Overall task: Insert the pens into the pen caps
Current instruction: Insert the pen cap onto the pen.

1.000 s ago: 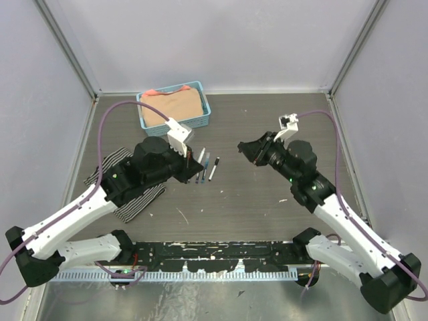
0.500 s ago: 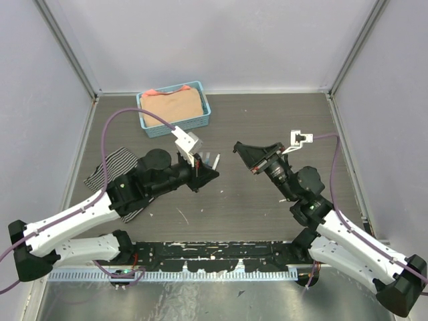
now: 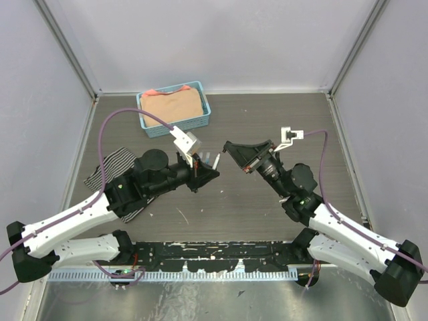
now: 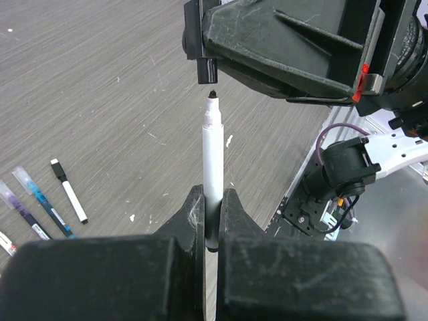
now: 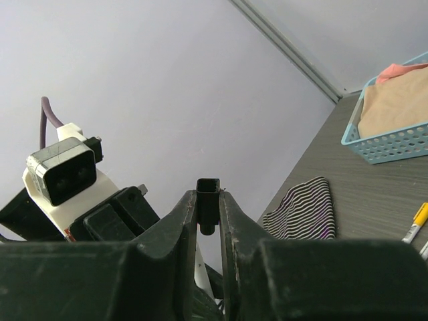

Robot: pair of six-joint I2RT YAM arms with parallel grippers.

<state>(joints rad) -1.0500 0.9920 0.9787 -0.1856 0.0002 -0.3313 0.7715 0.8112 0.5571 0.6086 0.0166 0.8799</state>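
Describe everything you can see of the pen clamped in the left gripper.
The pen is a slim white plastic-looking barrel with a narrower neck and small black tip, uncapped. The left gripper is shut on its lower end, tip pointing out beyond its jaws. The tip sits just short of the black cap held in the right gripper, roughly aligned, not yet inside.

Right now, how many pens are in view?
5. One pen stands clamped in the left gripper; four lie on the table: black-capped, blue, purple, one cut off at the edge. Others may be hidden.
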